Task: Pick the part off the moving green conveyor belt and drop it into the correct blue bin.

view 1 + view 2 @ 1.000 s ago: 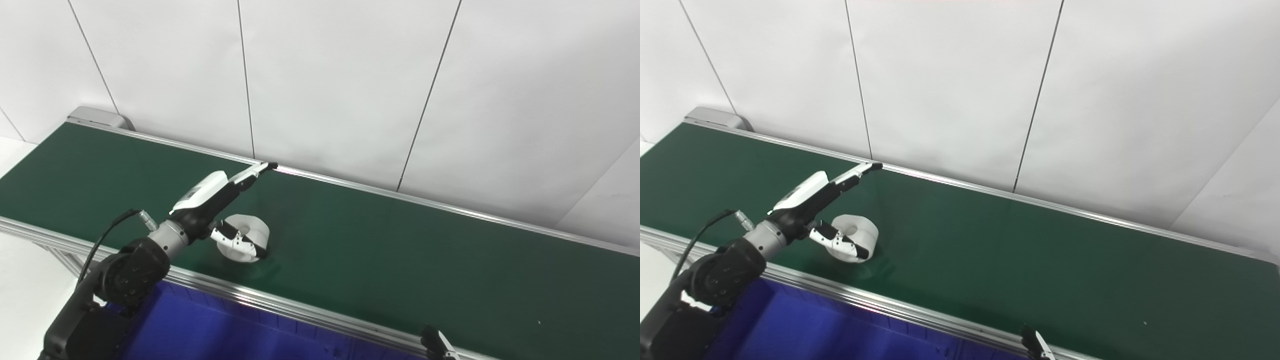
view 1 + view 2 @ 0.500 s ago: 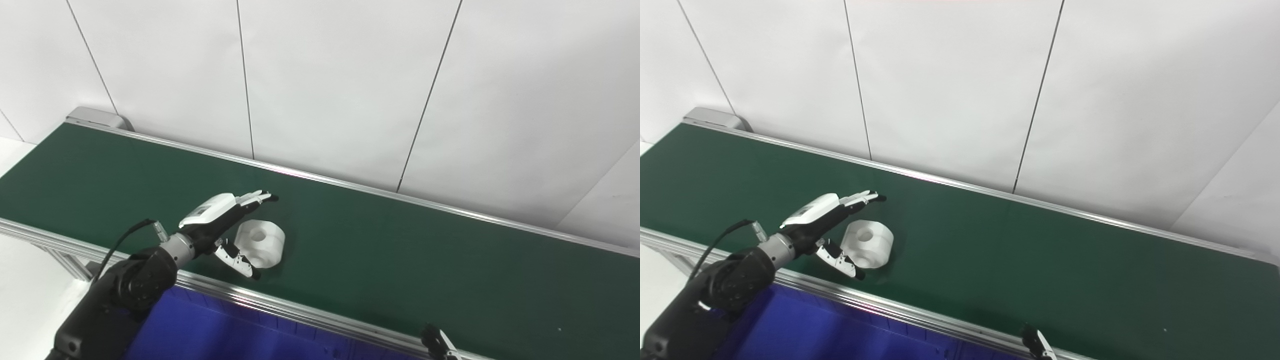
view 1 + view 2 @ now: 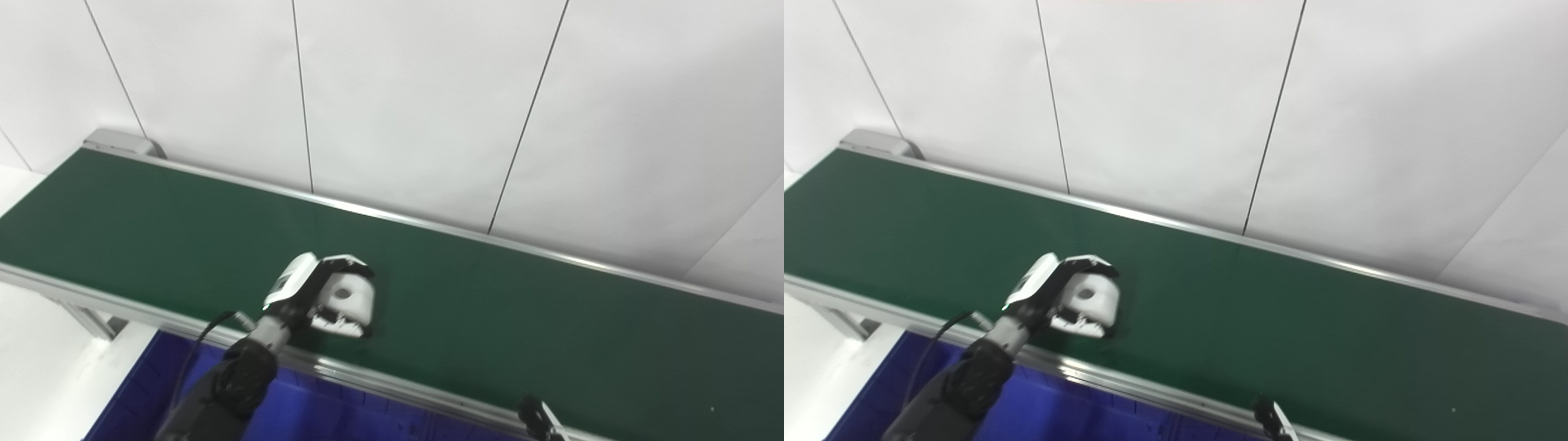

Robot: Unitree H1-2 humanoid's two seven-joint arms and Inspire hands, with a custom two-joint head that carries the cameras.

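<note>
One left hand, fingers grasping white part over green belt.

Left hand and white part are motion-blurred; fingers wrap the part from above and below, but whether the part still touches the green conveyor belt cannot be told. Part's left side is hidden behind the hand. Right hand, right of the part at the bottom edge, is cut off; only a dark tip shows, so its state cannot be told. Blue bin, below the part past the belt's near rail, is cut off by the bottom edge.
</note>
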